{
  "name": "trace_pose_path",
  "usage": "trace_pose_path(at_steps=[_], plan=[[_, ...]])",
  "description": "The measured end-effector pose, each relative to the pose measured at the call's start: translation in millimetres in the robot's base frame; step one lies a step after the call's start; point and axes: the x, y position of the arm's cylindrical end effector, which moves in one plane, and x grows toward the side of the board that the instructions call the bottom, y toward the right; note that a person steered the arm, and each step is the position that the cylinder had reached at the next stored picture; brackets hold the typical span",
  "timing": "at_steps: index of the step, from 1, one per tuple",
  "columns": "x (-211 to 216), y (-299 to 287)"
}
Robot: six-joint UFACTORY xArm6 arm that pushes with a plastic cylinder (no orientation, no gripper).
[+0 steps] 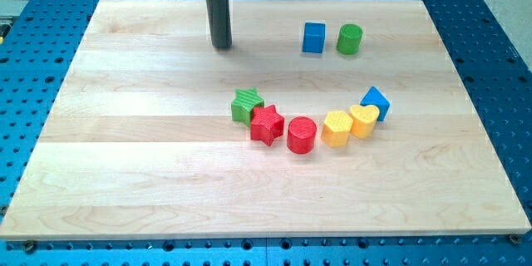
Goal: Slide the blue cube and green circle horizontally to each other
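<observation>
Board (150,174): pale wood, faint lengthwise grain in lighter and darker planks. Taken as the landmark below.

Surround of the board: blue perforated table (499,66), regular dotted hole pattern.

Near the board's top edge, right of centre: blue cube (313,38), plain mid-blue; just to its right, green circle (350,39), plain bright green.

Around the board's centre, in a curved row: green star (246,104), lighter green; red star (267,124), plain red; red cylinder (302,135), same red; yellow hexagonal block (336,128), plain yellow; yellow heart (364,120), same yellow; a second blue block (376,100), mid-blue.

Near the board's top edge, left of centre: my tip (221,46), on a dark grey rod, unpatterned.
</observation>
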Motion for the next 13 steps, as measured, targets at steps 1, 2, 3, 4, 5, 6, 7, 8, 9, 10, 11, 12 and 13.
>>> trace_pose_path(at_steps=[1,2,3,4,5,6,7,8,9,10,11,12,13], plan=[[-18.3,102.4],[-17.0,208.9],[-16.5,206.9],[-3.6,177.9],[7.2,153.9],[19.2,140.7],[41.9,187.4],[70.4,188.6],[58.3,142.5],[45.0,121.2],[29.2,124.5],[-11.4,188.2],[-9.2,271.0]])
